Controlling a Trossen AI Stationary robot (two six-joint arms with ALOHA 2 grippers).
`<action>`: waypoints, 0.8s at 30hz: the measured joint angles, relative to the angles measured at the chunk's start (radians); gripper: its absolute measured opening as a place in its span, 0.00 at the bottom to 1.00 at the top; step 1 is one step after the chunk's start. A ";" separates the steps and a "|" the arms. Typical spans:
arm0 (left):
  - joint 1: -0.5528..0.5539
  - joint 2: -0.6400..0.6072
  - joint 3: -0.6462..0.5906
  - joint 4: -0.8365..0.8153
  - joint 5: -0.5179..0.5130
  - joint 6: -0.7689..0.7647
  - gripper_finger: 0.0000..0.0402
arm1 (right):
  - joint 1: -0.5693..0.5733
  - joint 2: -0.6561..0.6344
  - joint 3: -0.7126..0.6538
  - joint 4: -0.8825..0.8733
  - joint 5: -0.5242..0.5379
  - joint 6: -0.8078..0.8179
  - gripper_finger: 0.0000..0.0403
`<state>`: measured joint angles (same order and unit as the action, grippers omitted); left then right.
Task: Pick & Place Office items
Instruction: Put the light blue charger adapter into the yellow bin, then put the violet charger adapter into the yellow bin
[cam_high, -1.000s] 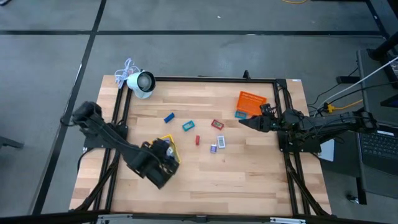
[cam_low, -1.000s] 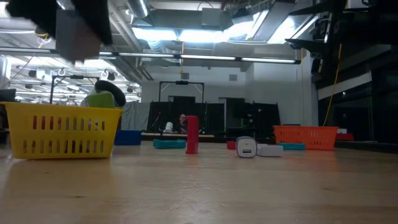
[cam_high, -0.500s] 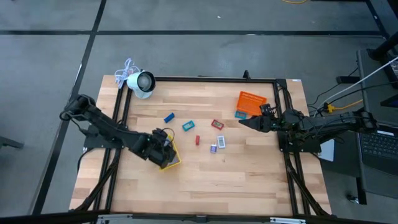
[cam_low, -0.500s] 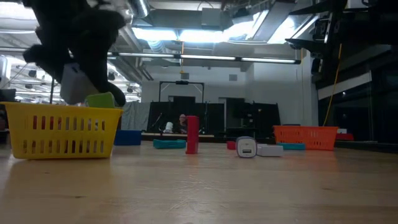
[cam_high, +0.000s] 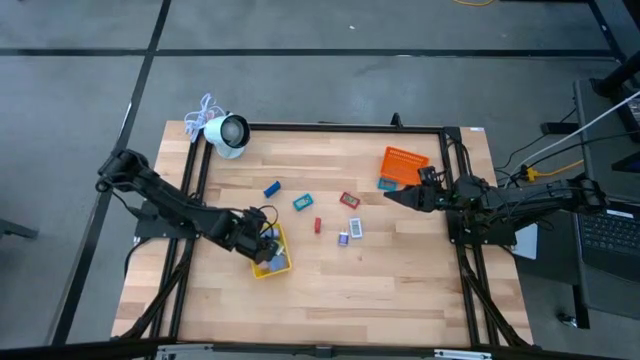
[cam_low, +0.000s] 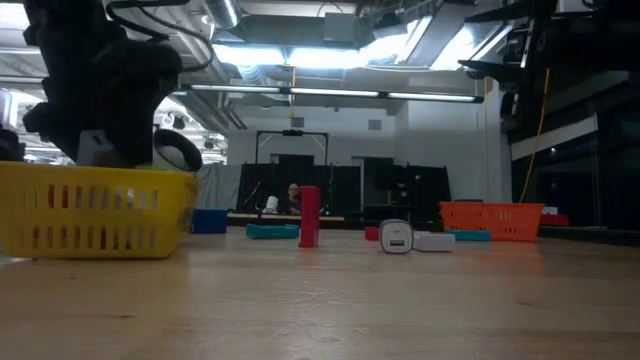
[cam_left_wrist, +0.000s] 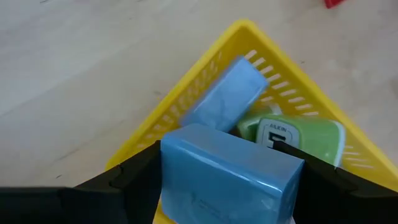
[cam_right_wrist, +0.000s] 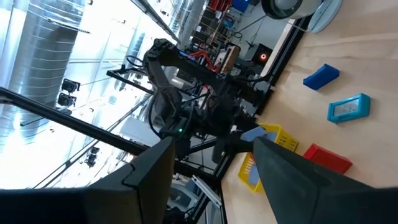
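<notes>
While the right gripper (cam_high: 390, 196) waits by the orange tray (cam_high: 403, 165), fingers apart, we've got the left gripper (cam_left_wrist: 233, 180) letting go of a light blue block (cam_left_wrist: 227, 177) over the yellow tray (cam_left_wrist: 205, 74).

A pale wooden plank table (cam_high: 400, 270) in a black metal frame stands on a grey concrete floor (cam_high: 320, 70) crossed by dark seams. Beyond the table, long fluorescent ceiling lights (cam_low: 330, 95) glow under silver ducts (cam_low: 225, 15), above a dark doorway frame (cam_low: 292, 160).
</notes>
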<state>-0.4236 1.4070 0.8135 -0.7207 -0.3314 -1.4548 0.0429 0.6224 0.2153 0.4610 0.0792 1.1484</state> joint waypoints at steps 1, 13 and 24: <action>0.000 -0.005 0.000 0.002 -0.002 0.000 0.71 | 0.000 0.000 0.000 0.000 0.006 0.000 0.56; 0.002 -0.035 0.014 -0.020 -0.001 0.034 0.85 | 0.000 0.000 0.000 0.003 0.019 0.010 0.56; 0.002 -0.125 0.164 -0.219 0.006 0.126 0.85 | 0.000 0.000 0.000 0.013 0.035 0.021 0.56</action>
<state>-0.4221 1.2823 0.9779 -0.9393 -0.3258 -1.3287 0.0429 0.6224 0.2153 0.4743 0.1137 1.1695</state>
